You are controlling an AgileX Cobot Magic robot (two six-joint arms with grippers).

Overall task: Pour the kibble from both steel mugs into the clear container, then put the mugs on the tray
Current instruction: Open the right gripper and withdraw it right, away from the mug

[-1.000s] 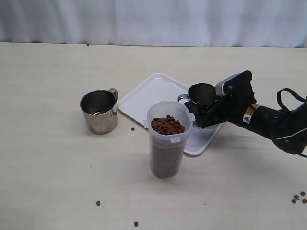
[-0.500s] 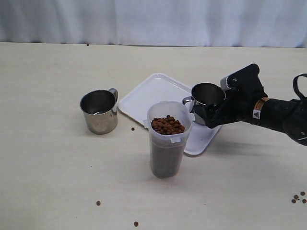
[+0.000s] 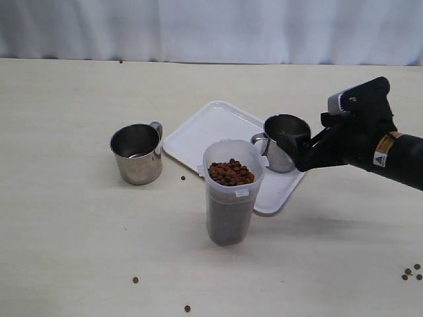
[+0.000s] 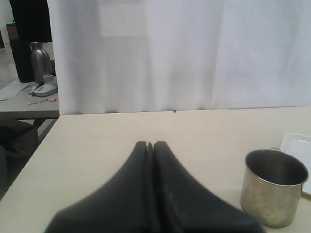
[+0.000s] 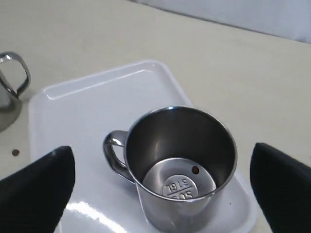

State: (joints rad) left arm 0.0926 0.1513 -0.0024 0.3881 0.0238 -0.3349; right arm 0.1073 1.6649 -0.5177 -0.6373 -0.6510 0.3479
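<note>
The clear container (image 3: pixel 230 191) stands on the worktop (image 3: pixel 79 231), partly filled with kibble (image 3: pixel 230 172). The tray (image 3: pixel 205 129) lies just behind it. One steel mug (image 3: pixel 285 142) stands upright on the tray, behind the container and to its right, with a single pellet (image 5: pixel 195 170) lying in its bottom. The right fingers (image 5: pixel 41 187) are spread wide on either side of this mug and do not touch it. The risk here is a skewed pull-away. A finger catching the wall or the looped handle could slide the mug over the tray's low rim or tip it toward the container. With the kibble below the rim, a light bump would likely spill none.

The other mug (image 3: pixel 137 154) sits on the worktop well to the container's left, off the tray, and looks empty. The left fingers (image 4: pixel 136 194) are pressed together, holding nothing. Carrying that mug to the tray means passing close by the container, and a low swing could knock it over. Smooth steel may also slip out of a shallow pinch. Stray pellets (image 3: pixel 411 273) lie far to the container's right, with a few more in front of it
</note>
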